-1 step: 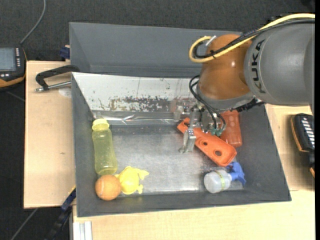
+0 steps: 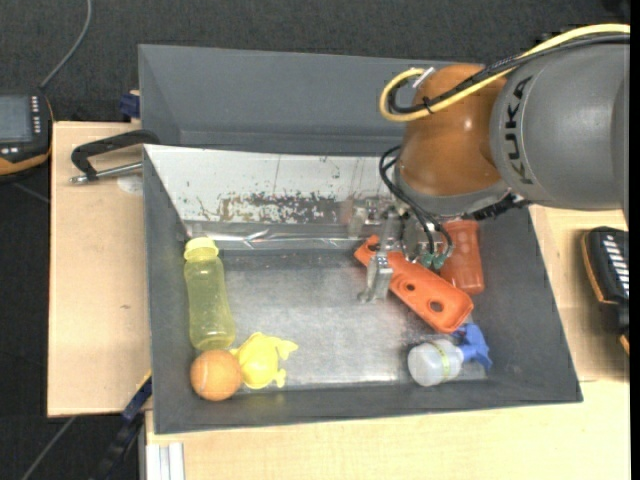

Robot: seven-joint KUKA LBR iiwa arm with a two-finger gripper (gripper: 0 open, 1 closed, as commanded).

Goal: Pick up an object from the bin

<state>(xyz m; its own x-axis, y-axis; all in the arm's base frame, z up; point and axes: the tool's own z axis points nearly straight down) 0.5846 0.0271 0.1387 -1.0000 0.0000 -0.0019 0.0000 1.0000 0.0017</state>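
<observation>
Gripper [image 2: 377, 286] hangs low over the floor of the bin [image 2: 300, 328], right of centre, at the far-left end of an orange tool [image 2: 432, 298] that lies aslant toward the near right. Whether it touches the tool, or stands open or closed, cannot be told. Near right lies a white bottle [image 2: 432, 362]; along the left wall, a yellow bottle [image 2: 208, 303]; in the near-left corner, an orange ball [image 2: 215, 376] touches a yellow toy [image 2: 262, 360].

Orange bottle [image 2: 432, 300] partly hidden by arm [image 2: 570, 118], itself cut off right
</observation>
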